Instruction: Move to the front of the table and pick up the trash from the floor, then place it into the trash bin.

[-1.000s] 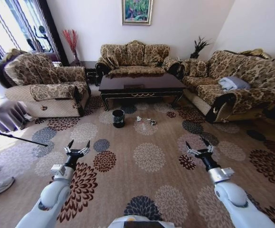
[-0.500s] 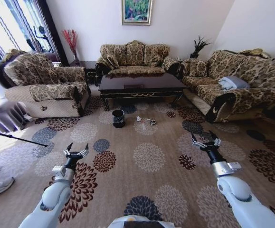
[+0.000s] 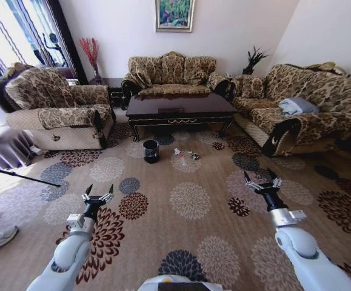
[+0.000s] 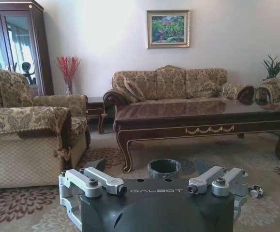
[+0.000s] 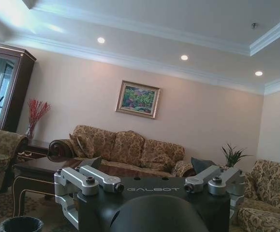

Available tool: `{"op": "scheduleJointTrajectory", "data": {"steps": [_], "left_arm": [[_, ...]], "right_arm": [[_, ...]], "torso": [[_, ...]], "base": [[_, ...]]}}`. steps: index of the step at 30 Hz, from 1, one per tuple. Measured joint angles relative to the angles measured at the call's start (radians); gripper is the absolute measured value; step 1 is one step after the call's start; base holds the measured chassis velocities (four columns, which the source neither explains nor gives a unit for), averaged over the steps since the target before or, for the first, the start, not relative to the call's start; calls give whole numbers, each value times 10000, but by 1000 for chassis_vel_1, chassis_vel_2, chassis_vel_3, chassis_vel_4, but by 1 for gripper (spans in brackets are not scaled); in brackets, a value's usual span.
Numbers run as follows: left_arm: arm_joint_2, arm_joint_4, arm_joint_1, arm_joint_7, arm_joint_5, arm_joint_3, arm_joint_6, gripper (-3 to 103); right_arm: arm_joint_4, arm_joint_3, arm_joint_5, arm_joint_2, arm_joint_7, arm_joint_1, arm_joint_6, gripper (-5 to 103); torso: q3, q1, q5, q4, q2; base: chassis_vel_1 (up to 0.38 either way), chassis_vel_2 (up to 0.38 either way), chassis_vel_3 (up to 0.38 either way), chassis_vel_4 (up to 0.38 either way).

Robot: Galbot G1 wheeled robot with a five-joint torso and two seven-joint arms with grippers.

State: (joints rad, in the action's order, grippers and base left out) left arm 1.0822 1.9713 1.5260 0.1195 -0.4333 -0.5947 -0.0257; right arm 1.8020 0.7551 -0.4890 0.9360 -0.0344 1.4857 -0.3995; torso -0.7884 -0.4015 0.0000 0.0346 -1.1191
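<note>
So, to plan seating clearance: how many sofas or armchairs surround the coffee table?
3: a sofa behind the table by the far wall, an armchair on the robot's left, a sofa on its right. More may sit outside the frame.

"GALBOT" stands in pale letters on the dark housing of the left gripper (image 4: 154, 181) and the right gripper (image 5: 152, 180)

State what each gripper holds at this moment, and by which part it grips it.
Nothing is held. The left gripper and right gripper both hang open and empty above the floor; the trash lies ungrasped near the trash bin.
</note>
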Motion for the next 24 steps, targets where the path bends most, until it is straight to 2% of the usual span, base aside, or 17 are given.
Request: {"op": "scheduleJointTrajectory", "data": {"steps": [24], "left_arm": [[63, 65, -28, 20, -142, 39, 321, 100]], "right_arm": [[-80, -53, -24, 178, 115, 79, -92, 100]], "torso": [[676, 554, 0, -1, 1226]], "base": [[0, 0, 0, 0]]}}
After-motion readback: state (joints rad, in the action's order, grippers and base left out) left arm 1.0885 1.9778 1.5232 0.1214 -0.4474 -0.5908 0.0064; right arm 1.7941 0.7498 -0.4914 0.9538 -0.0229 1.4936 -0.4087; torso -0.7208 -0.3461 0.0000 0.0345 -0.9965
